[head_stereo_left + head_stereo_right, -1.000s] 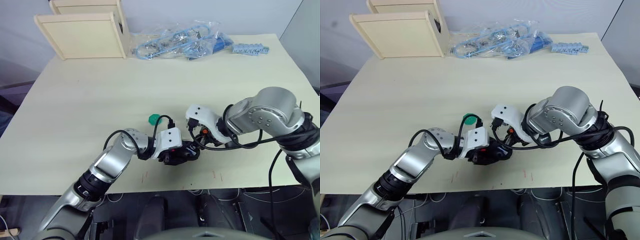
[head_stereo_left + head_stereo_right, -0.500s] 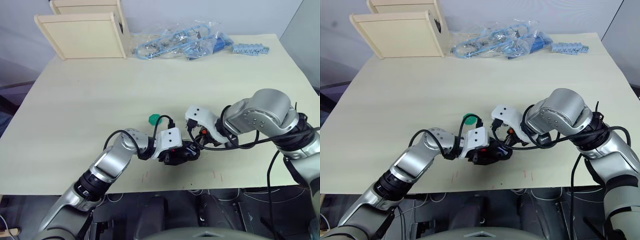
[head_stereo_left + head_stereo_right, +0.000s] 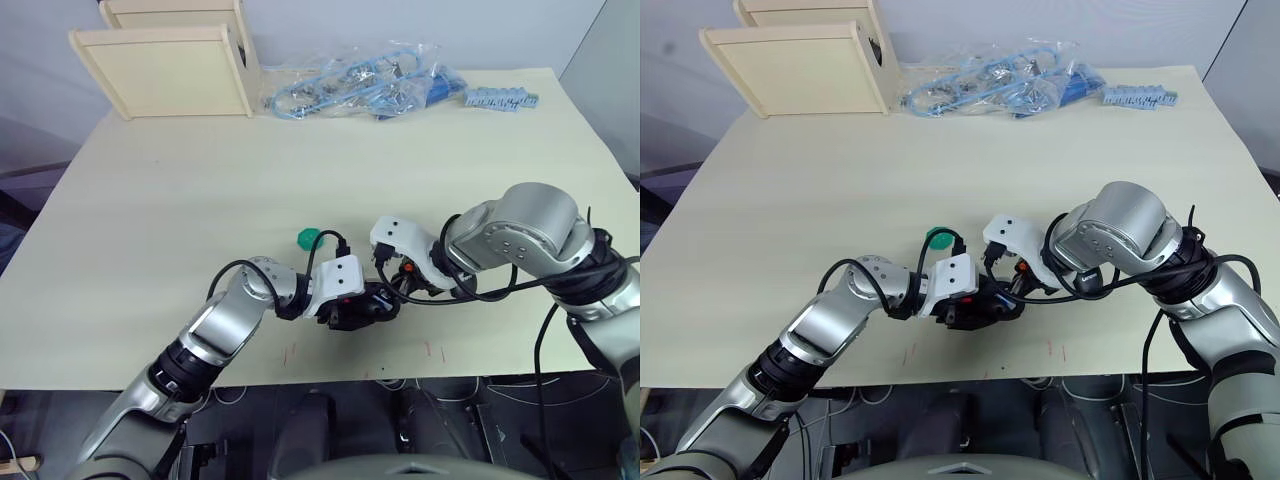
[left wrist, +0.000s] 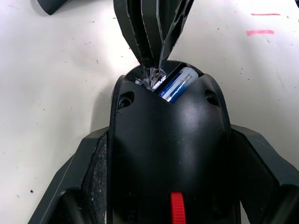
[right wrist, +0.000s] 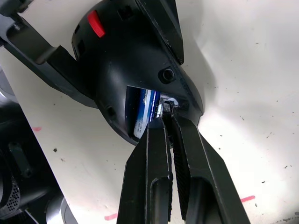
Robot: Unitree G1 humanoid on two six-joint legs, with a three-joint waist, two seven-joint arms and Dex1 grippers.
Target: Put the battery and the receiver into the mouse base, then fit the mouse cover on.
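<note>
Little has shifted: the left gripper point(image 4: 168, 196) clamps the mouse base point(image 4: 168, 154), battery point(image 4: 176, 85) seated inside, while the right gripper point(image 5: 167, 122), pinched probably on the receiver, touches the base's rear slot beside the battery.

matt black plastic mouse base point(image 4: 168, 154), glossy blue battery point(image 4: 177, 86), smooth pale table point(image 3: 200, 200), ribbed black fingers point(image 5: 161, 172).

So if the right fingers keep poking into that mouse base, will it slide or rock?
Probably not slide: the left gripper clamps the mouse base from both sides. It may rock slightly, since the shell looks rounded. The battery sits low in its bay, so it seems unlikely to roll out under the right gripper.
</note>
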